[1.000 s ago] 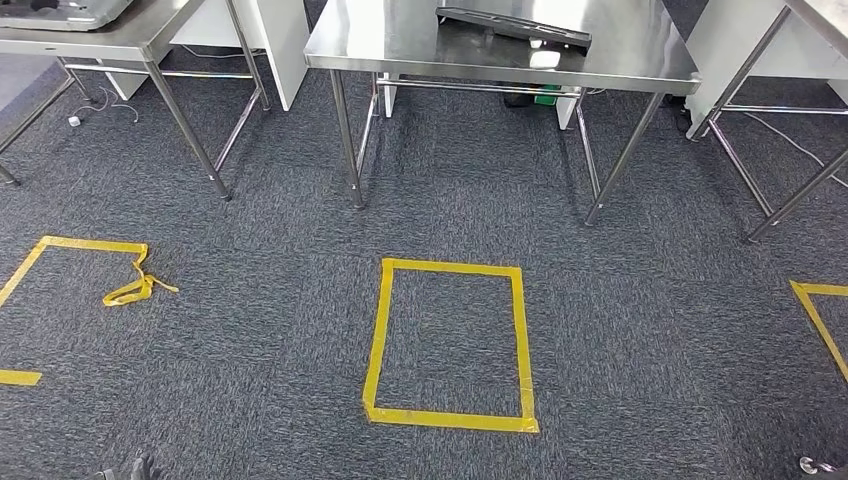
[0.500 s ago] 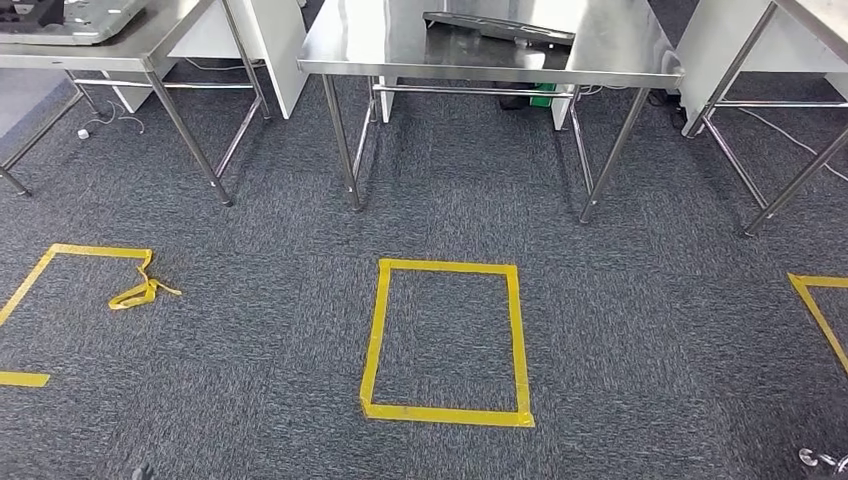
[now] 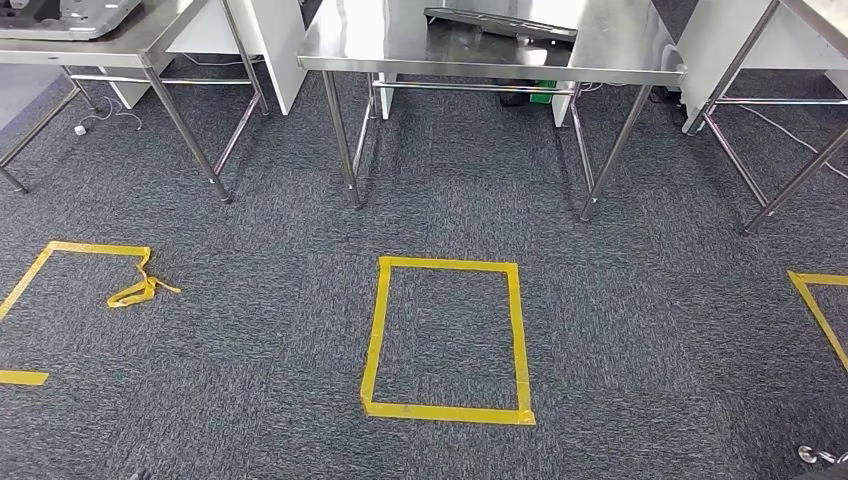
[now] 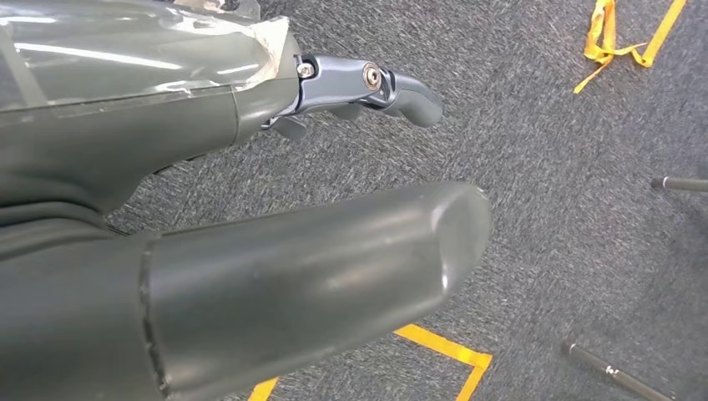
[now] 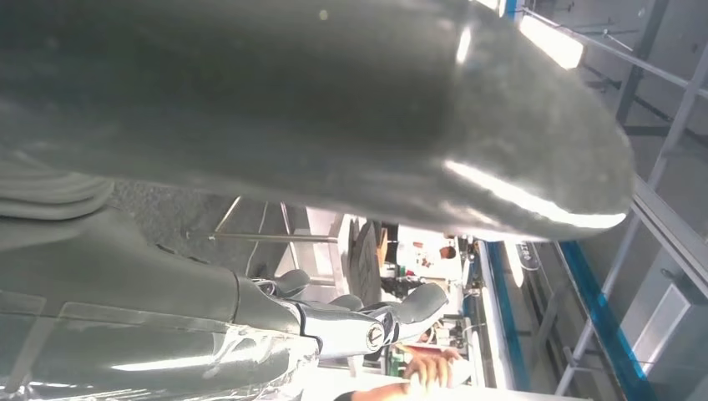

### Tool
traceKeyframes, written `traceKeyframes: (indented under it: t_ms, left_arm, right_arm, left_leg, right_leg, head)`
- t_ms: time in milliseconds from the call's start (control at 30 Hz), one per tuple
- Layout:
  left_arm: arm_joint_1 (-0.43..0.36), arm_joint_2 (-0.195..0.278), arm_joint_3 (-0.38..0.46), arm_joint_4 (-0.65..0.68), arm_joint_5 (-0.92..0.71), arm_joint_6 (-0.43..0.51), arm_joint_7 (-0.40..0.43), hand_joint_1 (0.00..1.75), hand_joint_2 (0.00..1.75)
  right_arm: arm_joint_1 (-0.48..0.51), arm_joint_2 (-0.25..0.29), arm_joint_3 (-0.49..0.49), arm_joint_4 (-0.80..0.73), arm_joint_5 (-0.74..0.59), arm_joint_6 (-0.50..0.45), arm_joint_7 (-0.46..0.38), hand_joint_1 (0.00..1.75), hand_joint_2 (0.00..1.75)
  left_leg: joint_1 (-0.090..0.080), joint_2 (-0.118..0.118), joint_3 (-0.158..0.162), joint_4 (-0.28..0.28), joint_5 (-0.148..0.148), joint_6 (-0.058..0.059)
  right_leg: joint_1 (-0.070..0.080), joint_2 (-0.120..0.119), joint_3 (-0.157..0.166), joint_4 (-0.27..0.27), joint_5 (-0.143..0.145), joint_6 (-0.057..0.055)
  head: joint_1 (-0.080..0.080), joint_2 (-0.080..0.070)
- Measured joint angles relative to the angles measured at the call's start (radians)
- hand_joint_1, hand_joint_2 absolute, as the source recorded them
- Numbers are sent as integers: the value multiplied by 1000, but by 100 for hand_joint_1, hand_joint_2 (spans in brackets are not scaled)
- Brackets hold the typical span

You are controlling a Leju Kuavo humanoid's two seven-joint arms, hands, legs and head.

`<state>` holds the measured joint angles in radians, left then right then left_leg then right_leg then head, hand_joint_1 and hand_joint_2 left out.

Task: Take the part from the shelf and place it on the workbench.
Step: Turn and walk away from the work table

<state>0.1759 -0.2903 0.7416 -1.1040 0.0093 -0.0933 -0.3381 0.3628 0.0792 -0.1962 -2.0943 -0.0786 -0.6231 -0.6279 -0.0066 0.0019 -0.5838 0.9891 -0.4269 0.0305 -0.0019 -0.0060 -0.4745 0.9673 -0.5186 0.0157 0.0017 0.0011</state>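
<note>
In the head view a steel workbench (image 3: 630, 52) stands ahead across grey carpet, with a dark flat piece (image 3: 500, 22) lying on its top. My left hand (image 4: 250, 267) hangs over the carpet, its thick thumb apart from the straight fingers (image 4: 367, 83), and it holds nothing. My right hand (image 5: 250, 125) is also free of any object, its fingers (image 5: 367, 322) loosely bent and apart from the thumb. A small chrome piece shows at the lower right edge of the head view.
A yellow tape rectangle (image 3: 372, 340) marks the floor before the workbench. More tape outlines lie at far left (image 3: 60, 247) and far right (image 3: 815, 300). A second steel table (image 3: 160, 35) with a grey tray (image 3: 70, 15) stands at left. A person's hand (image 5: 430, 368) shows beyond my right hand.
The head view has shifted slightly, so the tables sit a little further left in the picture. The tip of my left hand has dropped out of its lower edge.
</note>
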Motion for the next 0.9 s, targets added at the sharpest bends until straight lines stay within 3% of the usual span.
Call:
traceKeyframes:
  t_ms: [133, 200, 233, 300, 367, 400, 467, 500, 533, 567, 633, 667, 733, 800, 833, 867, 900]
  left_arm:
    - [2, -1, -1, -1, 0, 0, 0, 0, 0]
    - [2, -3, -4, -2, 0, 0, 0, 0, 0]
    - [2, -3, -6, -3, 0, 0, 1, 0, 0]
    - [3, -4, -11, -3, 0, -1, 2, 0, 0]
    - [6, -4, -15, -3, 0, -2, 6, 0, 0]
    - [7, -5, -17, -3, 1, -2, 8, 0, 0]
    - [8, -5, -18, -3, 1, -2, 11, 0, 0]
    - [9, -5, -19, -4, 1, -1, 12, 0, 0]
    - [10, -4, -19, -4, 1, -1, 11, 0, 0]
    - [11, -3, -19, -5, 1, -1, 11, 0, 0]
    - [12, -3, -23, -5, 1, 0, 11, 0, 0]
    - [12, -2, -24, -5, 1, 0, 11, 0, 0]
    - [13, -2, -26, -5, 1, 1, 12, 0, 0]
    - [14, -2, -27, -5, 1, 1, 12, 0, 0]
    - [15, -2, -27, -5, 1, 1, 12, 0, 0]
    - [15, -2, -28, -5, 1, 1, 12, 0, 0]
    - [15, -2, -28, -5, 1, 1, 12, 0, 0]
  right_arm:
    - [0, -3, 6, -2, -7, 1, 0, 0, 0]
    - [2, -4, 7, -6, -9, 1, 0, 0, 0]
    - [3, -5, 7, -8, -11, 2, 1, 0, 0]
    - [7, -8, 8, -8, -16, 4, 2, 0, 0]
    - [12, -9, 7, -8, -21, 7, 3, 0, 0]
    - [13, -9, 7, -8, -23, 10, 3, 0, 0]
    - [14, -10, 7, -8, -25, 14, 3, 0, 0]
    - [13, -10, 7, -8, -27, 16, 4, 0, 0]
    - [13, -10, 7, -9, -28, 18, 4, 0, 0]
    - [13, -11, 6, -9, -30, 19, 4, 0, 0]
    - [15, -11, 6, -10, -30, 20, 5, 0, 0]
    - [16, -11, 5, -11, -30, 20, 4, 0, 0]
    - [17, -11, 5, -11, -31, 20, 4, 0, 0]
    - [18, -11, 5, -11, -31, 20, 4, 0, 0]
    - [18, -11, 5, -11, -30, 20, 4, 0, 0]
    - [18, -11, 5, -11, -30, 20, 4, 0, 0]
    - [19, -11, 5, -11, -31, 20, 4, 0, 0]
  left_leg:
    - [0, 2, -1, -4, 2, 12]
    - [6, 9, 5, -22, 14, 21]
    - [9, 15, 6, -31, 19, 25]
    - [10, 25, 1, -34, 24, 28]
    - [11, 37, -6, -33, 27, 24]
    - [13, 44, -8, -32, 28, 21]
    - [18, 59, -12, -22, 28, 10]
    - [18, 66, -15, -14, 25, 1]
    - [18, 73, -16, -5, 21, -8]
    - [17, 79, -15, 1, 19, -17]
    - [22, 94, -10, 0, 20, -31]
    - [26, 90, -9, 3, 15, -39]
    - [32, 51, -27, 54, -36, -49]
    - [33, 8, -73, 181, -125, -52]
    - [33, 1, -96, 246, -158, -51]
    - [33, -2, -108, 290, -174, -49]
    - [33, -3, -103, 297, -169, -46]
  right_leg:
    - [-1, 1, -1, -2, 2, 9]
    - [1, 3, -13, 22, -15, 14]
    - [1, 4, -32, 62, -39, 13]
    - [-6, 5, -96, 193, -103, 10]
    - [-16, 5, -137, 281, -132, 22]
    - [-22, 4, -128, 266, -120, 36]
    - [-34, -18, -58, 130, -64, 68]
    - [-38, -36, -26, 64, -37, 77]
    - [-40, -49, -8, 23, -19, 77]
    - [-39, -57, -5, 10, -11, 69]
    - [-34, -39, -14, 19, -4, 44]
    - [-34, -30, -17, 20, 0, 34]
    - [-36, -13, -24, 19, 11, 17]
    - [-34, 4, -31, 19, 19, 5]
    - [-31, 15, -35, 20, 23, 3]
    - [-27, 26, -38, 21, 26, 1]
    - [-25, 38, -40, 21, 29, 1]
  head:
    - [0, 0]
    - [1, 0]
    - [3, 0]
    - [5, 0]
    - [5, 0]
    - [5, 0]
    - [6, 0]
    - [7, 0]
    - [6, 0]
    - [5, 0]
    - [2, 0]
    - [1, 0]
    - [0, 0]
    - [0, 0]
    - [-1, 0]
    - [-1, 0]
    - [-1, 0]
